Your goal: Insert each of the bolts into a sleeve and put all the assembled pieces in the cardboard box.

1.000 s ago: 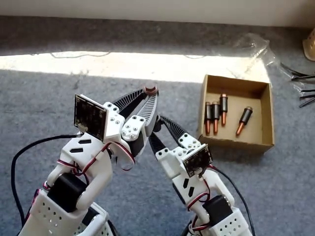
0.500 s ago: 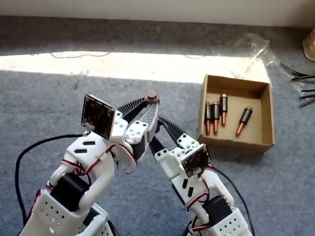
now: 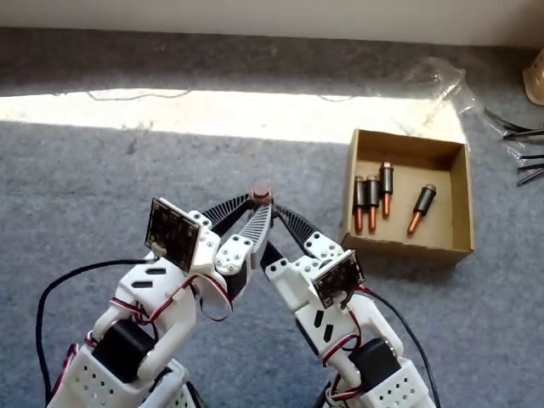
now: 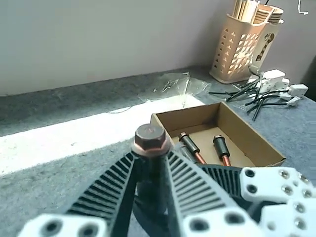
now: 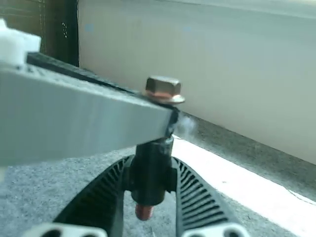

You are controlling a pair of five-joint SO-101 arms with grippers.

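Bolt in left end effector

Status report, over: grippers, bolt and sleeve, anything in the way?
Left gripper shut on bolt under its head. Right gripper shut on sleeve, bolt tip poking out below. Four assembled pieces in cardboard box. Grippers crowd together at the bolt.

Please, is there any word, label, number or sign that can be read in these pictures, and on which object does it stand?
None can be read. The cardboard box is plain. The small marks on the circuit board on one arm's wrist are too small to read.
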